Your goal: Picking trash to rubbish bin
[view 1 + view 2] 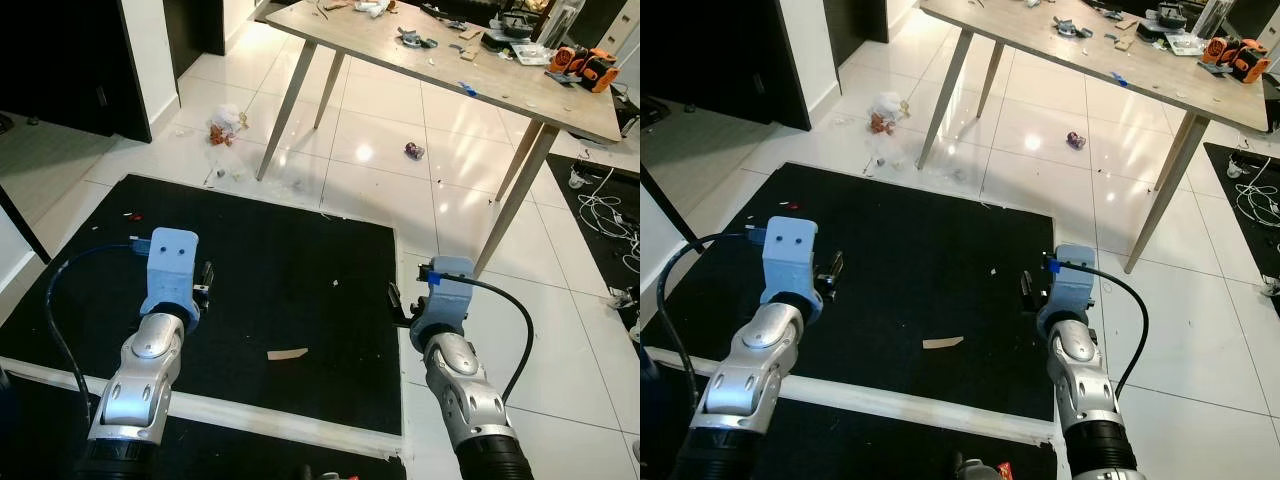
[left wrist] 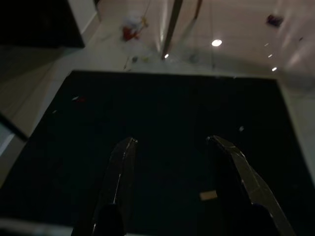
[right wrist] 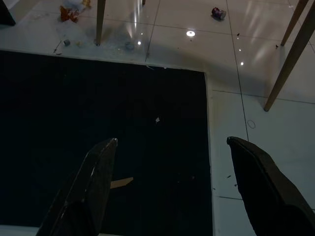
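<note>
Both grippers, left gripper [image 2: 172, 162] and right gripper [image 3: 172, 167], are wide and empty. Go slow, straight down over the paper scrap [image 1: 287, 354] on the black mat [image 1: 280, 260].

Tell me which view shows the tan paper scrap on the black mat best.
The left eye view: the flat tan paper scrap lies unobstructed between both arms. Right eye matches; both wrist views show it small, dim, near a finger.
</note>
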{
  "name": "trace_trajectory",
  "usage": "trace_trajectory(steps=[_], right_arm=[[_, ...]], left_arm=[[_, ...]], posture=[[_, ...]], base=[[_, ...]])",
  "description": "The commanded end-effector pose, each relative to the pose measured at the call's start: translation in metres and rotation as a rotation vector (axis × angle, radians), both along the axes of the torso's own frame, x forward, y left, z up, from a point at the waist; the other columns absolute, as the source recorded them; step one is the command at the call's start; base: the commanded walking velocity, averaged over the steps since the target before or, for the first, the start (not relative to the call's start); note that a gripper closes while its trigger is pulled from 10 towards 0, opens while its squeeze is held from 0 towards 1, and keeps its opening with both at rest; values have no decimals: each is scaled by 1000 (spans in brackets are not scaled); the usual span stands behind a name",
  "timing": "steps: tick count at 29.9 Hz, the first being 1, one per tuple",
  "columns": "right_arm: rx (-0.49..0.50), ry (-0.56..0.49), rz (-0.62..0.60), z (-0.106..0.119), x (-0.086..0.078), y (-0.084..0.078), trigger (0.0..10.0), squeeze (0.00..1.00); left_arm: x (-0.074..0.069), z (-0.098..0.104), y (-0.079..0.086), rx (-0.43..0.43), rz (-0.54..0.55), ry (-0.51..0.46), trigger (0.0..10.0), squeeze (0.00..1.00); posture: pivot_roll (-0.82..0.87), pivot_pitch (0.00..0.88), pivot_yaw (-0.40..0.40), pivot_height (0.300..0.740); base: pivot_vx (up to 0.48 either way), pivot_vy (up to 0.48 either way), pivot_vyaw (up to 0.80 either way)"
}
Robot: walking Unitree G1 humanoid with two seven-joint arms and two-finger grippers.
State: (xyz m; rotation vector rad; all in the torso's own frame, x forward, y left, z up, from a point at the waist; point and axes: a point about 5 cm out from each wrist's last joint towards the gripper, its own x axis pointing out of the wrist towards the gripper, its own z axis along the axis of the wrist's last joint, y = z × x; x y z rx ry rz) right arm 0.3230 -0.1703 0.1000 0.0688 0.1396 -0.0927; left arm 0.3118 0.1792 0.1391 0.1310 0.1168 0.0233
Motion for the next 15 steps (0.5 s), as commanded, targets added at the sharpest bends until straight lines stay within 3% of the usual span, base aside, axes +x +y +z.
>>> trace_trajectory(steps=[1,7,15], right_arm=[[-7,9,-8,-4,-4,-1,10000,0],[-29,-10,15,-1,-4,3,10000,0],[-39,-20,23,-1,-4,0,10000,0]], left_arm=[[0,4,-6,-31,-24,-39,10000,0],[-1,7,-7,-51,-47,-57,10000,0],[-2,7,-7,-16,-60,-61,10000,0]], posture=[[-32,142,-70,740],[-34,139,-67,740],[-31,128,-66,740]], base=[[345,0,0],[381,0,0],[445,0,0]])
